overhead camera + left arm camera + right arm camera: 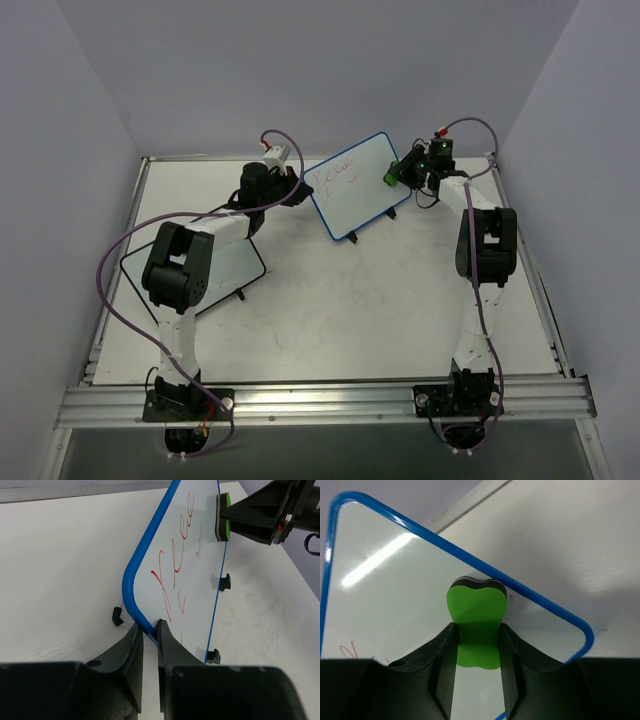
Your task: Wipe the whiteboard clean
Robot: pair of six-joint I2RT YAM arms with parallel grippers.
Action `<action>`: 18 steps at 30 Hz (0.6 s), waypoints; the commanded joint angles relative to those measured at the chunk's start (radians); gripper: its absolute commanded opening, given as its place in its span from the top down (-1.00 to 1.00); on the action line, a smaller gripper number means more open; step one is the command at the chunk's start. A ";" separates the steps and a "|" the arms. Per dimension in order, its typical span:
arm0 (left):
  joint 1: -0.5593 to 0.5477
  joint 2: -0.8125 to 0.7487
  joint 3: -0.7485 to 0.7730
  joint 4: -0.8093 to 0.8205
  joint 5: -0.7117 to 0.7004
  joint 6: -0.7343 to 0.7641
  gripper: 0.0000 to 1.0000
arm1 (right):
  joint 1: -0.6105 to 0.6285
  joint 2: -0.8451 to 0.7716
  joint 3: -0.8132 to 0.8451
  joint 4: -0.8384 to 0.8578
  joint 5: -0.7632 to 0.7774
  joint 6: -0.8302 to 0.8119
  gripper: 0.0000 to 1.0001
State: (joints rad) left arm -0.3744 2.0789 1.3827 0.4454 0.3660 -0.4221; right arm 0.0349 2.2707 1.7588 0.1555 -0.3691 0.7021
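Observation:
The blue-framed whiteboard (352, 185) stands tilted on black feet at the table's back middle, with red writing on its left part. My left gripper (296, 189) is shut on the board's left edge; the left wrist view shows the blue frame (131, 587) pinched between my fingers (149, 630). My right gripper (398, 172) is shut on a green eraser (390, 175) pressed against the board near its right edge. In the right wrist view the eraser (477, 615) sits between my fingers against the white surface (395, 590). It also shows in the left wrist view (223, 517).
A black-framed whiteboard (235, 268) stands tilted on the table at the left, partly under my left arm. Grey walls close in the table at the back and on both sides. A metal rail (320, 400) runs along the near edge.

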 commanded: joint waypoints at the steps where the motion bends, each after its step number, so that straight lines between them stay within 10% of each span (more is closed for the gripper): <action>1: -0.026 0.009 -0.002 -0.080 0.016 0.098 0.95 | 0.005 -0.080 -0.094 0.042 0.012 -0.003 1.00; 18: -0.026 0.009 -0.002 -0.082 0.014 0.097 0.95 | -0.079 -0.090 -0.199 0.093 -0.097 0.019 1.00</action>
State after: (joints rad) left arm -0.3771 2.0789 1.3827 0.4480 0.3676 -0.4217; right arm -0.0338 2.1807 1.4979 0.2760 -0.4290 0.7162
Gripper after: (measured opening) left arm 0.187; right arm 0.306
